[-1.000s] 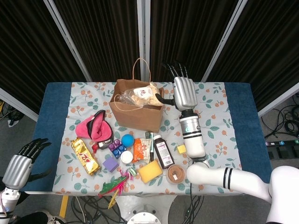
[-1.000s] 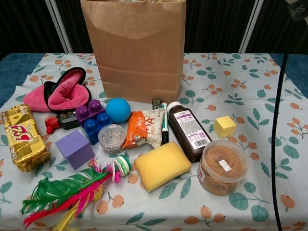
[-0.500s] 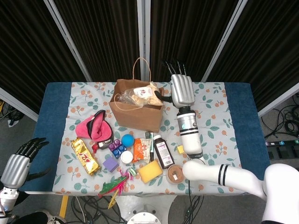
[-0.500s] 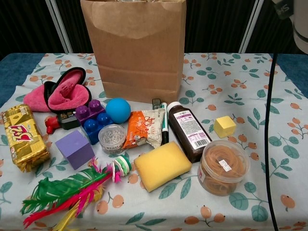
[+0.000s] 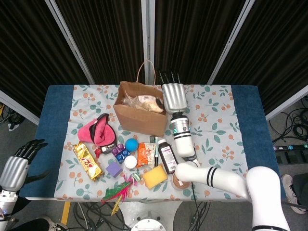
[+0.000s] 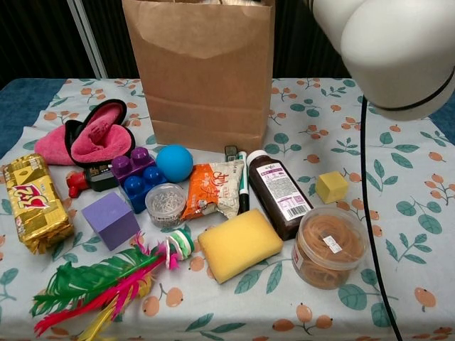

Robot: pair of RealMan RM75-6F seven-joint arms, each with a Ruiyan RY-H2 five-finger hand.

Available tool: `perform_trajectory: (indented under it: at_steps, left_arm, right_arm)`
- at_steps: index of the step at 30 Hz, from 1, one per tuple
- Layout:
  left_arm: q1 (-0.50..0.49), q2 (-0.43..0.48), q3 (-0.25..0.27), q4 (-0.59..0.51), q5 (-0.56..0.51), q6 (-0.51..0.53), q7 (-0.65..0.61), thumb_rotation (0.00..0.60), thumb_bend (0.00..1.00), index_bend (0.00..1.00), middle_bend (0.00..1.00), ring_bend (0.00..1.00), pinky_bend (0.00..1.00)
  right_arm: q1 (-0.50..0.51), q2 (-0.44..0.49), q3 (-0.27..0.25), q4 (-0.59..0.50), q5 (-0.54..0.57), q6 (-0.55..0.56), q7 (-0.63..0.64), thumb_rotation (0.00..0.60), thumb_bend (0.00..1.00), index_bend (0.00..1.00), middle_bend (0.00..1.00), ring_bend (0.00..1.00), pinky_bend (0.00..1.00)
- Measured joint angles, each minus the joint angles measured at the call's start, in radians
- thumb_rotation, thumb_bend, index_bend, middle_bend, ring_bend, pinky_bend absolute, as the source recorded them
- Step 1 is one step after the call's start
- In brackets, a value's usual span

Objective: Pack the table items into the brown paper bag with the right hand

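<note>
Barely begun, it seems: one clear snack packet (image 5: 143, 102) is seen in the brown paper bag (image 5: 139, 117), just left of the empty, straight-fingered right hand (image 5: 174, 97). Everything nearer (bottle (image 5: 168, 155), sponge (image 5: 154, 176), others) remains unpacked.

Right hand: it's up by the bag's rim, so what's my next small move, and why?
Probably draw the right hand back toward the table items. It looks empty beside the brown paper bag, whose clear snack packet sits inside; the brown bottle lies closest.
</note>
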Motion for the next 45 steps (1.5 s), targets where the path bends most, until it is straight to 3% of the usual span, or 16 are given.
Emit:
perform_trajectory:
  at_steps: [8, 15, 19, 23, 27, 33, 39, 45]
  left_arm:
    - [0.000, 0.003, 0.000, -0.009, 0.009, 0.011, 0.007, 0.600, 0.11, 0.26, 0.27, 0.17, 0.25]
    - [-0.002, 0.005, 0.002, -0.028, 0.021, 0.018, 0.022, 0.600, 0.11, 0.26, 0.27, 0.17, 0.25]
    - [0.000, 0.009, 0.003, -0.042, 0.026, 0.025, 0.034, 0.600, 0.11, 0.26, 0.27, 0.17, 0.25]
    - [0.000, 0.012, 0.008, -0.053, 0.034, 0.025, 0.045, 0.600, 0.11, 0.26, 0.27, 0.17, 0.25]
    - [-0.001, 0.012, 0.013, -0.066, 0.044, 0.025, 0.059, 0.600, 0.11, 0.26, 0.27, 0.17, 0.25]
    - [-0.001, 0.015, 0.017, -0.083, 0.048, 0.023, 0.078, 0.600, 0.11, 0.26, 0.27, 0.17, 0.25]
    - [0.005, 0.017, 0.021, -0.091, 0.042, 0.018, 0.084, 0.600, 0.11, 0.26, 0.27, 0.17, 0.25]
    - [0.007, 0.015, 0.020, -0.091, 0.041, 0.020, 0.088, 0.600, 0.11, 0.26, 0.27, 0.17, 0.25]
  right_arm:
    - [0.007, 0.007, 0.035, -0.045, -0.064, 0.043, 0.036, 0.600, 0.13, 0.02, 0.14, 0.00, 0.00]
    - [-0.021, 0.096, 0.082, -0.212, -0.118, 0.115, 0.043, 0.600, 0.14, 0.02, 0.14, 0.00, 0.00]
    - [-0.081, 0.166, 0.065, -0.345, -0.148, 0.147, 0.038, 0.600, 0.13, 0.02, 0.16, 0.00, 0.00]
    - [-0.187, 0.265, -0.010, -0.510, -0.167, 0.182, 0.011, 0.600, 0.10, 0.07, 0.18, 0.04, 0.00]
    - [-0.339, 0.395, -0.139, -0.691, -0.164, 0.218, -0.020, 0.600, 0.10, 0.12, 0.22, 0.08, 0.00]
    - [-0.506, 0.548, -0.333, -0.780, -0.179, 0.193, 0.027, 0.600, 0.08, 0.14, 0.23, 0.09, 0.00]
    - [-0.541, 0.608, -0.450, -0.830, -0.175, 0.051, 0.024, 0.600, 0.00, 0.14, 0.22, 0.06, 0.00]
    - [-0.532, 0.626, -0.549, -0.930, -0.165, -0.073, -0.061, 0.600, 0.00, 0.14, 0.21, 0.06, 0.00]
